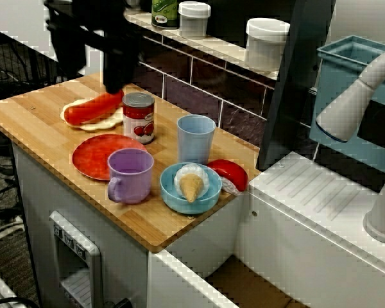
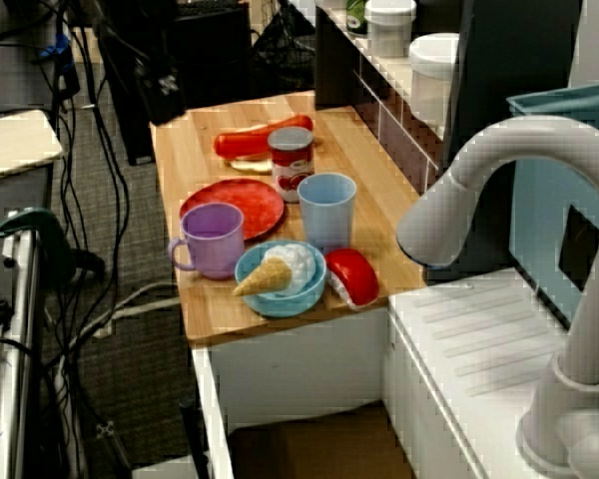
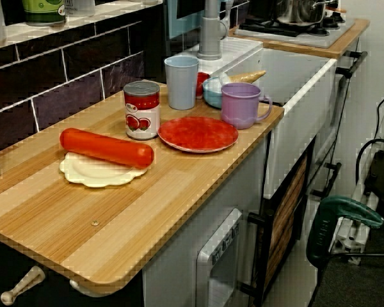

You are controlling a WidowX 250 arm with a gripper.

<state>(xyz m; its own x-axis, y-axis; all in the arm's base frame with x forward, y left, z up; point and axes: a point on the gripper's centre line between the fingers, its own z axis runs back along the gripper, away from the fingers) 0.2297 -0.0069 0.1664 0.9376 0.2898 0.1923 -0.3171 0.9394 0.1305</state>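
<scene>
1. In the view from the front corner, we see the dark gripper [image 1: 117, 87] above the far end of the red sausage [image 1: 93, 108], not touching it. It is a black blur, but the jaws stand wide open.
2. The red sausage lies lengthwise on a cream plate [image 1: 101, 123] with a scalloped edge, at the far left of the wooden counter [image 1: 38, 122].
3. Just right of that plate stands a tomato can [image 1: 138, 117], upright. Its label is red and white with pictured tomatoes, and we cannot read the lettering in any view.
4. Nearer to us lies a red plate [image 1: 93, 157], with a purple mug [image 1: 129, 174] just beside its near right edge.
5. A blue cup [image 1: 196, 138] stands right of the tomato can. Near it, a blue bowl [image 1: 173, 192] holds an ice-cream cone [image 1: 191, 185] lying on its side.
6. On the tiled shelf [image 1: 212, 45] behind stand a green-labelled jar [image 1: 165, 11] and white tubs [image 1: 266, 42]. Their writing is too small for us to read.
</scene>
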